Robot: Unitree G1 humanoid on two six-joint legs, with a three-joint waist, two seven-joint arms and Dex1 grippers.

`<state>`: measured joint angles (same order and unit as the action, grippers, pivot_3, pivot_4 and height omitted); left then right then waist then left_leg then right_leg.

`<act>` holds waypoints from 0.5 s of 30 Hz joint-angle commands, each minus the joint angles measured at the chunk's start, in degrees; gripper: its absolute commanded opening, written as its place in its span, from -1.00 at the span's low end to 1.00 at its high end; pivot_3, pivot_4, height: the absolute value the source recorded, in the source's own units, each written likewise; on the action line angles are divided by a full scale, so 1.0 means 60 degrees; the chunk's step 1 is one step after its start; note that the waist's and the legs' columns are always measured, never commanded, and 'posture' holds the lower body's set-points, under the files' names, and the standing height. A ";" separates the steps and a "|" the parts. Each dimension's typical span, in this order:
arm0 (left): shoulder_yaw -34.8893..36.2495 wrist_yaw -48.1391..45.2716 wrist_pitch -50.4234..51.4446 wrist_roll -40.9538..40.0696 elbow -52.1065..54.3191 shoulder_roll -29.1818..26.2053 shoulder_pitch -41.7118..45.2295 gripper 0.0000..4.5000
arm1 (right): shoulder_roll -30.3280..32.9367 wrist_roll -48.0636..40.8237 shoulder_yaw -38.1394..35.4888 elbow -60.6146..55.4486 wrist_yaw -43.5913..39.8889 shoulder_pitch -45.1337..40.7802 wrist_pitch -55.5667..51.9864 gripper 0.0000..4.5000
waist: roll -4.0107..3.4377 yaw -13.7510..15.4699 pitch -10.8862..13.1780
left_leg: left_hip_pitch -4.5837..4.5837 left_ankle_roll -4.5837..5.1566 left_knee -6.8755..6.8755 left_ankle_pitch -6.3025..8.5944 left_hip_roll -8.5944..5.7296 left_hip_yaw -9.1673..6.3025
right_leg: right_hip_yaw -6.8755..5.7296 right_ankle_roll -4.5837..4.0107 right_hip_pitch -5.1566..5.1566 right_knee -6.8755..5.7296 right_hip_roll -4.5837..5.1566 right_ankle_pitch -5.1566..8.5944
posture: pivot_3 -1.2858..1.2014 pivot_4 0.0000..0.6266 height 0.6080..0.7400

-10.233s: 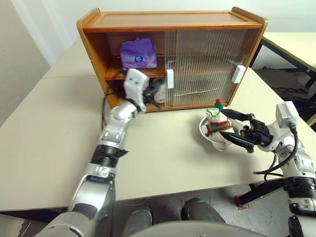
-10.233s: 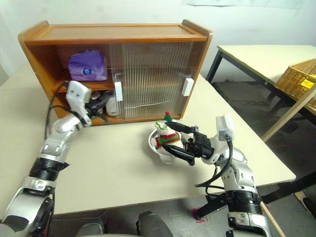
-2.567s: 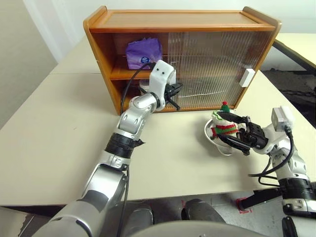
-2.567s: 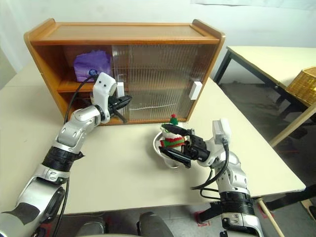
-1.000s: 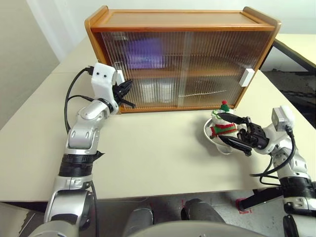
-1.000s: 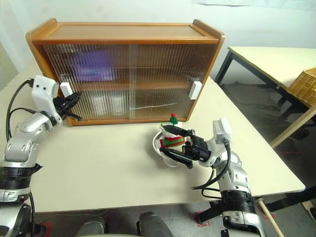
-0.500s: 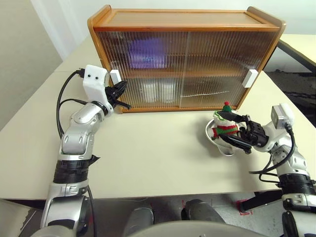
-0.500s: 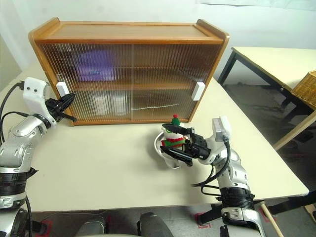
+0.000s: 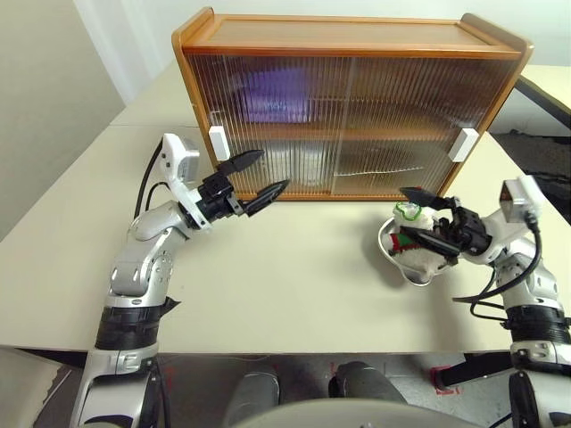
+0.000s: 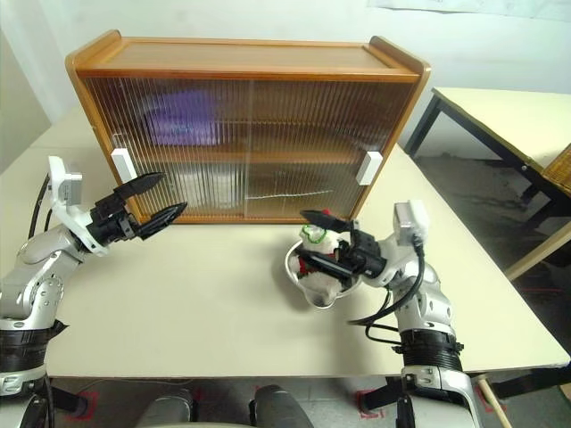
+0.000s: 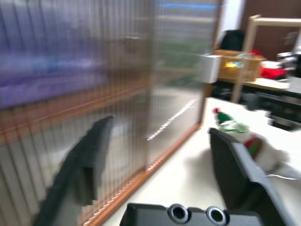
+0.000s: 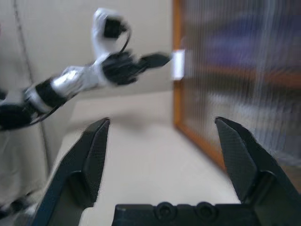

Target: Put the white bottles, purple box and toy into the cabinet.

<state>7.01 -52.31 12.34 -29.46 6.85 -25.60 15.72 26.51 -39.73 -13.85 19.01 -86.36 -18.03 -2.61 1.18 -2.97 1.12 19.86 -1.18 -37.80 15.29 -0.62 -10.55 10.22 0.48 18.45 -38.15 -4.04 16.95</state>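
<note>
Sitting nearest on the table, to the cabinet's front right, the toy lies in a shallow metal bowl, green and red showing at its top. The right gripper is at the bowl with its two black fingers spread wide, one passing above the toy and one across its front; whether either finger touches the plush cannot be made out, and nothing is clamped.

Farther off, before the cabinet's front left corner, the left gripper hangs in the air with its fingers wide apart and empty, its tips pointing along the cabinet's front toward the toy, well apart from it. It is just in front of the left door's white handle.

Behind both stands the cabinet, its two ribbed sliding doors drawn shut across the whole front. Through the left door the purple box shows as a blur on the upper shelf, and the white bottles as pale shapes on the level below it.
</note>
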 commanded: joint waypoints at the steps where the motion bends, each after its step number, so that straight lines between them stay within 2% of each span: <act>1: -0.0309 -0.0760 -0.0160 -0.0105 0.0019 -0.0210 -0.0437 1.00 | 0.0107 0.0003 -0.0560 0.0299 0.0600 -0.0272 0.0292 0.40 | -0.0004 -0.0016 -0.0002 | -0.0001 0.0002 0.0000 0.0001 0.0001 0.0001 | 0.0001 0.0000 0.0000 0.0000 0.0000 0.0000 | -0.06 -1.00 1.00; 4: -0.0580 -0.1176 0.0296 -0.0248 0.0105 -0.0517 -0.0663 1.00 | 0.0270 -0.0192 -0.1080 0.0520 0.0889 -0.0415 0.0398 -0.13 | -0.0004 -0.0030 -0.0002 | 0.0001 0.0010 0.0000 0.0006 0.0011 0.0001 | -0.0001 -0.0001 0.0004 0.0000 0.0001 -0.0001 | -0.06 -1.00 1.00; 5: -0.0659 -0.1283 0.0294 -0.0208 0.0094 -0.0603 -0.0695 1.00 | 0.0357 -0.0204 -0.1177 0.0580 0.0942 -0.0435 0.0400 -0.25 | -0.0005 -0.0022 -0.0003 | 0.0005 0.0011 0.0001 0.0007 0.0015 0.0000 | -0.0001 -0.0001 0.0008 0.0000 0.0001 -0.0001 | -0.06 -1.00 1.00; 6: -0.0717 -0.1346 0.0279 -0.0160 0.0090 -0.0673 -0.0701 1.00 | 0.0466 -0.0145 -0.1249 0.0654 0.1008 -0.0454 0.0428 -0.47 | -0.0012 -0.0018 -0.0007 | 0.0012 0.0013 0.0001 0.0008 0.0017 -0.0002 | -0.0006 -0.0002 0.0013 0.0000 0.0001 -0.0001 | -0.06 -1.00 1.00; 9: -0.0775 -0.1369 0.0244 -0.0144 0.0057 -0.0681 -0.0643 1.00 | 0.0867 0.0430 -0.1389 0.1343 0.1653 -0.0686 0.0765 -0.93 | -0.0023 -0.0036 -0.0013 | 0.0018 0.0021 0.0001 0.0013 0.0020 -0.0002 | -0.0003 -0.0002 0.0021 0.0001 0.0003 -0.0001 | -0.07 -1.00 1.00; 10: -0.0779 -0.1372 0.0227 -0.0163 0.0077 -0.0662 -0.0639 1.00 | 0.0995 0.0660 -0.1379 0.1632 0.1882 -0.0767 0.0887 -0.98 | -0.0025 -0.0046 -0.0015 | 0.0020 0.0025 0.0000 0.0016 0.0020 -0.0001 | -0.0001 -0.0002 0.0023 0.0001 0.0005 -0.0001 | -0.07 -1.00 1.00; 15: -0.0780 -0.1486 0.0255 -0.0337 0.0330 -0.0662 -0.0784 1.00 | 0.1329 0.1324 -0.1555 0.2616 0.3040 -0.1185 0.1578 -0.98 | -0.0037 -0.0110 -0.0019 | 0.0022 0.0040 0.0005 0.0027 0.0038 -0.0002 | 0.0006 -0.0005 0.0029 0.0001 0.0005 -0.0002 | -0.06 -1.00 1.00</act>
<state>3.07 -60.63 13.62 -31.00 7.29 -29.42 11.47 33.53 -33.23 -22.00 32.80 -70.39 -23.85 5.12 0.96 -3.63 1.01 20.00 -0.93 -37.76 15.46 -0.39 -10.56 10.25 0.45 18.64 -38.15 -4.01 16.94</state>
